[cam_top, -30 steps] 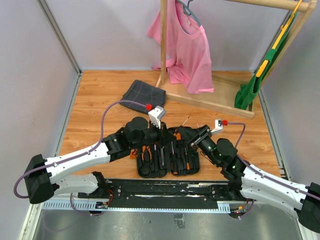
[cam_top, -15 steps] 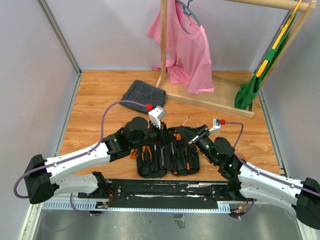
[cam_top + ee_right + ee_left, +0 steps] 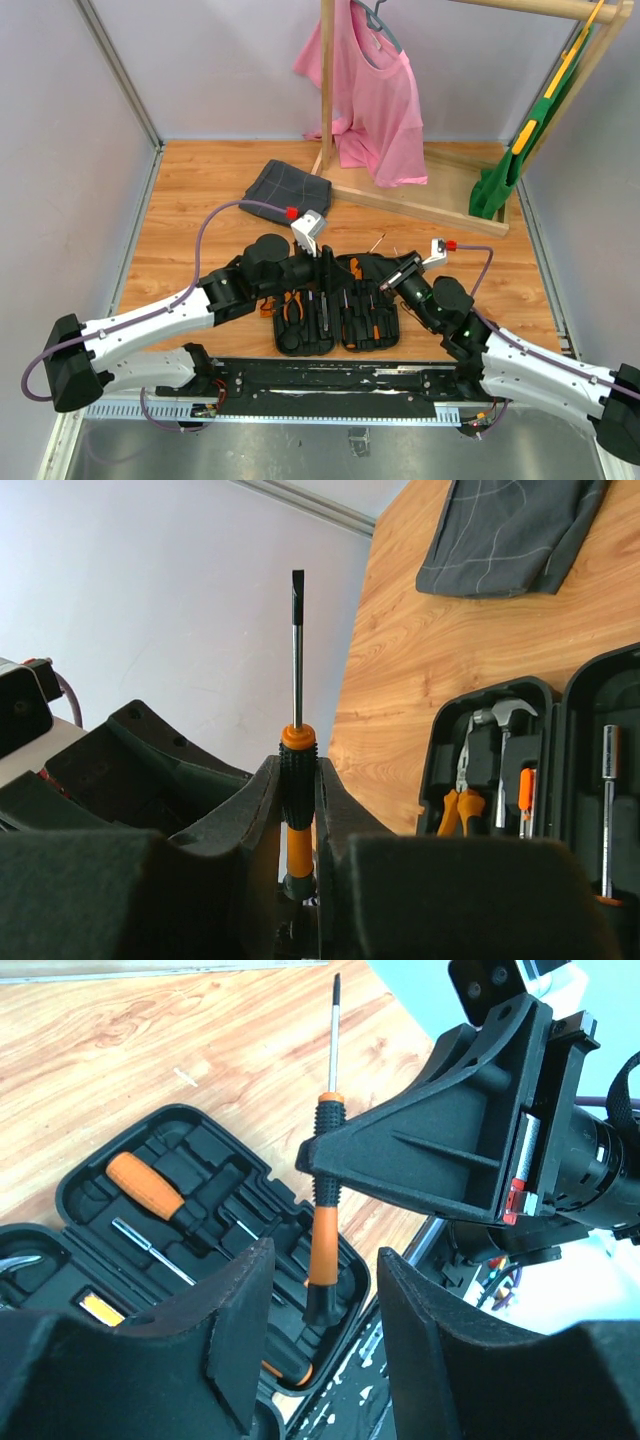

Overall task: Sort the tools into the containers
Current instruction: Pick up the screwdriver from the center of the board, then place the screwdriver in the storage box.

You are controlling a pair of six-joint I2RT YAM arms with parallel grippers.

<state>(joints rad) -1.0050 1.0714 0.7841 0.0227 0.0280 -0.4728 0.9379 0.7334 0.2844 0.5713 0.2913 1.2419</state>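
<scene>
The black tool case (image 3: 283,340) lies open in front of the arm bases. Pliers (image 3: 292,305) sit in its left half and screwdrivers (image 3: 368,318) in its right half. My right gripper (image 3: 298,770) is shut on an orange-and-black screwdriver (image 3: 297,650), with the blade pointing out past the fingertips. In the left wrist view this screwdriver (image 3: 322,1210) hangs over the case (image 3: 85,1175), held by the right gripper's fingers (image 3: 440,1150). My left gripper (image 3: 325,1260) is open, with a finger on each side of the handle's lower end, not touching it.
A dark grey checked cloth (image 3: 288,186) lies behind the case. A wooden rack (image 3: 400,200) with a pink shirt (image 3: 375,100) stands at the back, with a green item (image 3: 505,170) at the right. Pliers (image 3: 458,800) and a hammer (image 3: 505,720) sit in the case.
My left wrist has shifted slightly to the left. The right gripper has wavered a little and has just closed on the screwdriver, taking it from the left gripper.
</scene>
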